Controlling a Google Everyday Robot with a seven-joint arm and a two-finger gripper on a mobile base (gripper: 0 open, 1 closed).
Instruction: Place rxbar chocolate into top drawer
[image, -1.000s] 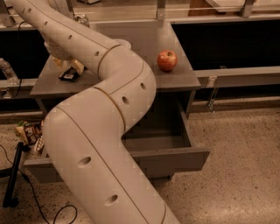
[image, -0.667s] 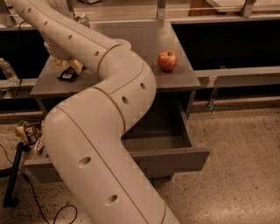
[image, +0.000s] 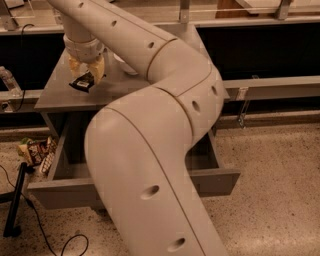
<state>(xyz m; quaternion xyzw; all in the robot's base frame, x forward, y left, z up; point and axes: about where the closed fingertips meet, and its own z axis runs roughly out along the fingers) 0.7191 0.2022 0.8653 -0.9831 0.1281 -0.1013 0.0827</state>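
The rxbar chocolate (image: 82, 82), a black wrapper with a white patch, sits between the yellowish fingertips (image: 98, 70) of my gripper (image: 86, 71), just above the left part of the grey cabinet top (image: 55, 97). The gripper points down and is shut on the bar. The top drawer (image: 220, 181) is pulled open below the cabinet top, and its grey front panel faces me. My thick white arm (image: 150, 150) crosses in front and hides most of the drawer's inside and the handle.
Colourful snack packets (image: 35, 150) lie on the floor left of the drawer. A clear bottle (image: 7, 80) stands at the far left. A black stand leg (image: 14, 202) and a cable lie on the speckled floor. A grey rail (image: 280, 85) runs right of the cabinet.
The arm's elbow has swung right and forward and now hides the apple. The gripper with the bar has shifted slightly right over the cabinet top.
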